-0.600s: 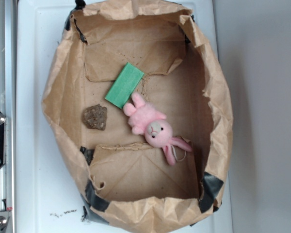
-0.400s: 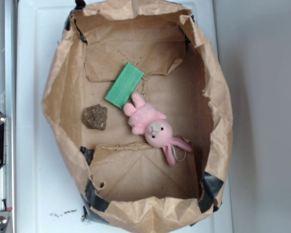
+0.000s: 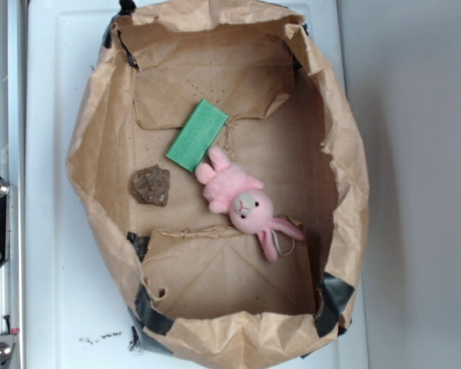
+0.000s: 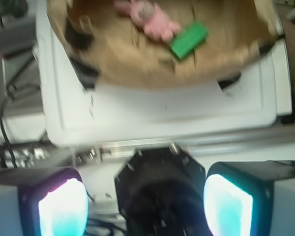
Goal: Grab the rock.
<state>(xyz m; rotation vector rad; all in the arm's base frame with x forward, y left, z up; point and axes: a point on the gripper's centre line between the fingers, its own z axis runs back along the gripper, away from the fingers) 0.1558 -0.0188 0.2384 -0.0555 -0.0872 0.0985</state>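
Note:
The rock (image 3: 151, 185), a dark-brown lumpy stone, lies on the floor of the open paper bag (image 3: 346, 177), left of centre. In the blurred wrist view I cannot make the rock out. My gripper (image 4: 145, 204) shows only in that view, outside the bag and well short of its near wall, above the white surface. It stands open: its two fingers (image 4: 64, 209) are far apart with nothing between them. No part of the arm shows in the exterior view.
A flat green block (image 3: 197, 134) lies above the rock, and a pink plush bunny (image 3: 242, 201) lies to the rock's right. The bag's crumpled walls stand high all round. A metal rail (image 3: 0, 154) runs along the left edge of the white table (image 3: 54, 269).

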